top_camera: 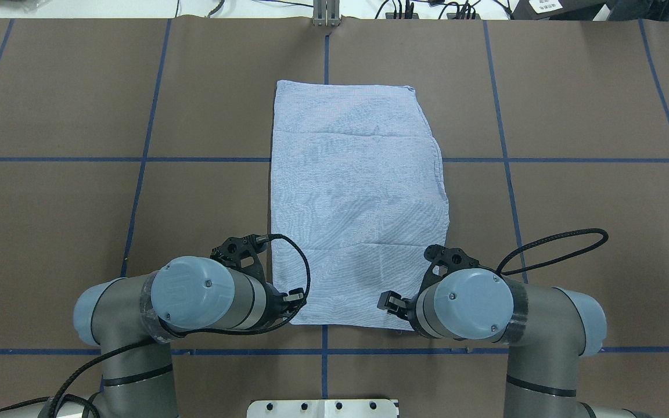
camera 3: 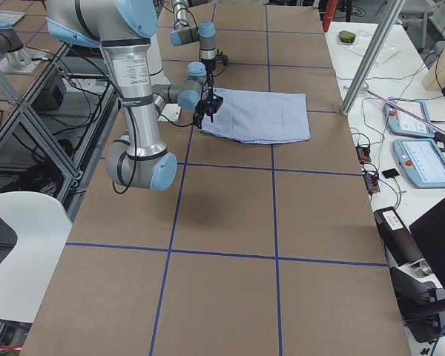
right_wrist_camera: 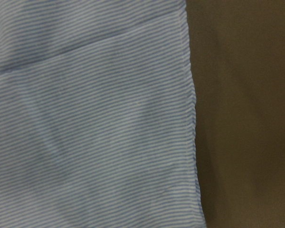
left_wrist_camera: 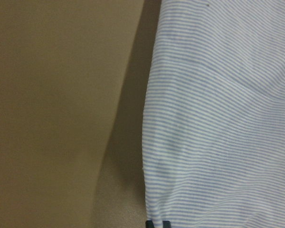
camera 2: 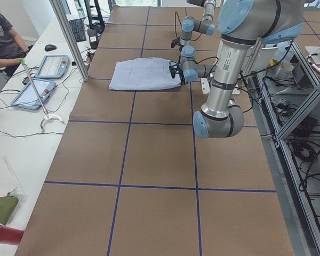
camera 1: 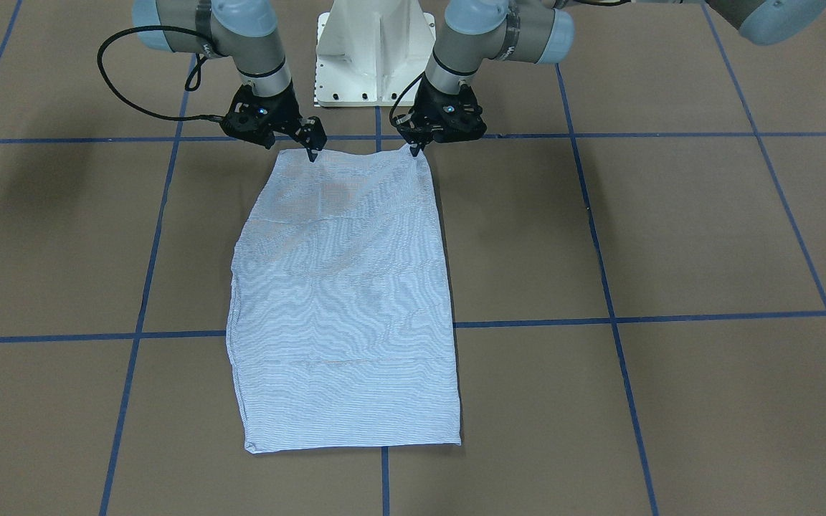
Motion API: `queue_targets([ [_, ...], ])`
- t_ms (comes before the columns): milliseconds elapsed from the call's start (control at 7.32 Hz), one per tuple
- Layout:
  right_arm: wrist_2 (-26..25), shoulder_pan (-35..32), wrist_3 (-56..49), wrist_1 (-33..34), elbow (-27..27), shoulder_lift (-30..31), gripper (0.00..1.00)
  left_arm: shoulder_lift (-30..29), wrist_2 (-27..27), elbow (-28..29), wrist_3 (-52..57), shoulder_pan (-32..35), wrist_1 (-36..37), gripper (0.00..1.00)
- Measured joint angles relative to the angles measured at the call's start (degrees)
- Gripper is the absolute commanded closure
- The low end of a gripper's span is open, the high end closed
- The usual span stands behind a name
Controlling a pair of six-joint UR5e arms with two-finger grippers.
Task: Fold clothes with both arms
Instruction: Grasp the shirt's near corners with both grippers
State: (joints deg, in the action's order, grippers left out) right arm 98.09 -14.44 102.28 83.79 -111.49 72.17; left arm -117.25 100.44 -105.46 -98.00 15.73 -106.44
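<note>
- Starting a lengthwise fold: the left arm jaws look pinched and the right arm jaws open at the robot-side corners of the light blue-and-white striped fabric shirt (camera 1: pixel 345 287), which lies flat on the brown table (camera 1: pixel 671 236).
- Next, you should lift both corners evenly toward its far edge.

1. Tabletop (camera 1: pixel 671 236): brown matte covering, evenly lit from above, with soft shadows.
2. Blue tape lines (top_camera: pixel 503 159): these divide the covering into large rectangles.
3. White side bench (camera 2: pixel 21 154): runs along the tabletop's long edge and carries two control tablets (camera 2: pixel 50 66), a keyboard (camera 2: pixel 76 29) and loose cables.
4. Aluminium post (camera 2: pixel 69 40): rises at the bench's edge.
5. Metal frame (camera 2: pixel 304 101): open struts along the opposite long edge, with a white chair (camera 3: pixel 22 252) beside them.
</note>
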Motion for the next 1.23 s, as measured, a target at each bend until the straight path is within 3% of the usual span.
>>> queue_targets([
  [1230, -0.26, 0.21, -0.39, 4.52, 3.45, -3.70, 0.00, -0.08, -0.17, -0.18, -0.08, 0.00, -0.07, 1.00],
])
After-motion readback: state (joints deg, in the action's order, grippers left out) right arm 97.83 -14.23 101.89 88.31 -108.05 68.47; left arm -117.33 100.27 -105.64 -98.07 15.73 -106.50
